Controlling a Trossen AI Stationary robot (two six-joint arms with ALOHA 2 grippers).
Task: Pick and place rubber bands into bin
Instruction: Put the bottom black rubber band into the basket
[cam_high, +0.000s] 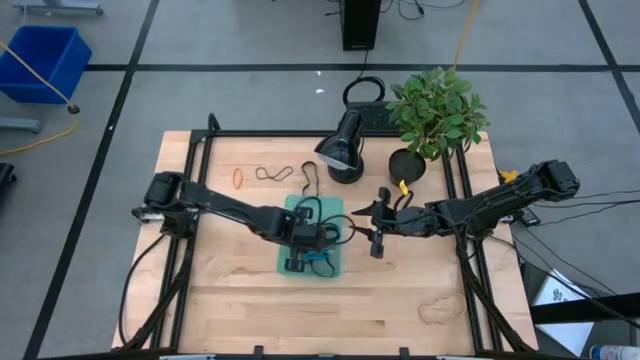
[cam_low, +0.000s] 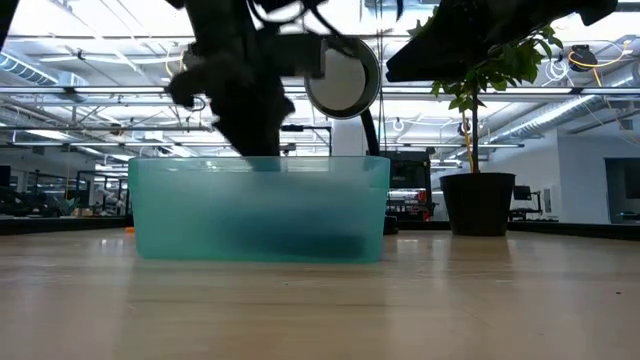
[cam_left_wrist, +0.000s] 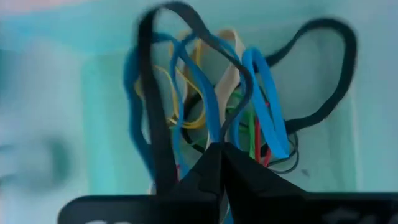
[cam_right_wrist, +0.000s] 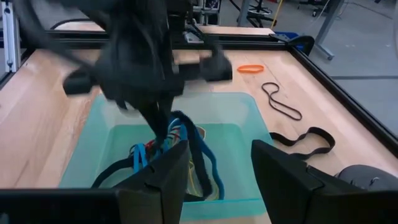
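Note:
The teal bin (cam_high: 338, 262) sits mid-table; it also shows in the low view (cam_low: 260, 210). Inside it lies a tangle of rubber bands (cam_left_wrist: 186, 93), black, blue, yellow, tan, green and red. My left gripper (cam_high: 310, 240) reaches down into the bin and is shut on bands from the tangle (cam_right_wrist: 171, 134). My right gripper (cam_high: 375, 238) hovers open and empty just off the bin's right side, its fingers (cam_right_wrist: 155, 180) facing the bin. Loose on the table beyond the bin's far rim lie an orange band (cam_high: 237, 178), a thin black band (cam_high: 273, 173) and a wide black band (cam_high: 311, 178). My left gripper pinches several bands of the tangle between its two shut fingertips (cam_left_wrist: 221, 152), coming from above and pointing down into the bin. The bands (cam_right_wrist: 186, 140) trail from the fingertips to the bin's floor, slack. Which bands are held, I cannot tell.
A black lamp (cam_high: 340, 145) and a potted plant (cam_high: 435, 110) stand at the table's far side, right of the loose bands. A tan band (cam_high: 437, 310) lies near the front right corner. A blue tub (cam_high: 45, 60) stands on the floor off the table.

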